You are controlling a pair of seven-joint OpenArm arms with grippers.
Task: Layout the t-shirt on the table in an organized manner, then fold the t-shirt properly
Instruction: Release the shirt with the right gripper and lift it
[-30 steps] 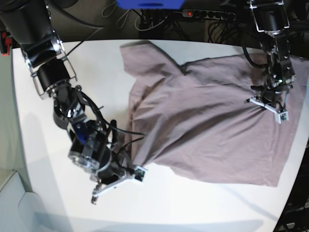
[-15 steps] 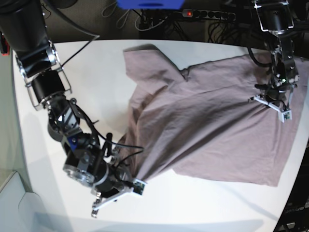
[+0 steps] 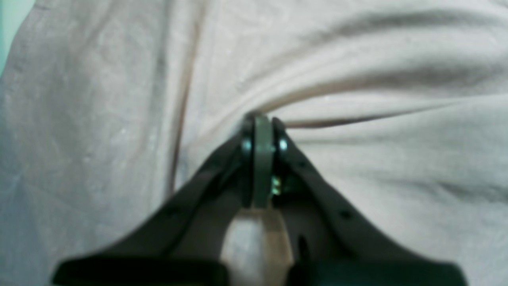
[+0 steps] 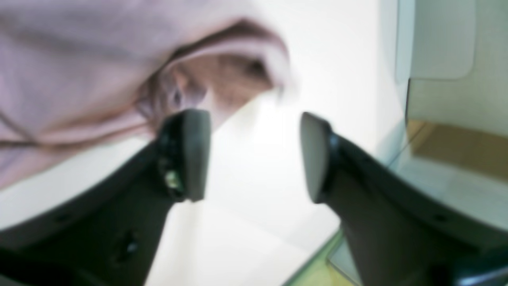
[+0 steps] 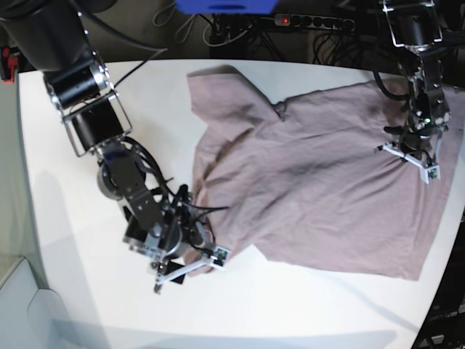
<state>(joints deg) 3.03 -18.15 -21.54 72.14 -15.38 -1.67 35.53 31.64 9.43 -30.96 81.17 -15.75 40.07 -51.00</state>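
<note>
The t-shirt (image 5: 312, 182) is lying on the table (image 5: 65, 240). The left gripper (image 3: 260, 131) is pinching its fabric; the right gripper (image 4: 254, 155) is standing wide apart, empty, beside the shirt's edge.

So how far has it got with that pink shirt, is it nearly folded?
Not nearly. The t-shirt lies mostly spread on the table, but wrinkled, with one corner bunched near the right gripper, whose jaws stand open around nothing. In hand: the left gripper is pinched shut on the cloth at the other side. Left: smoothing it flat, then every fold; none is made yet.
</note>
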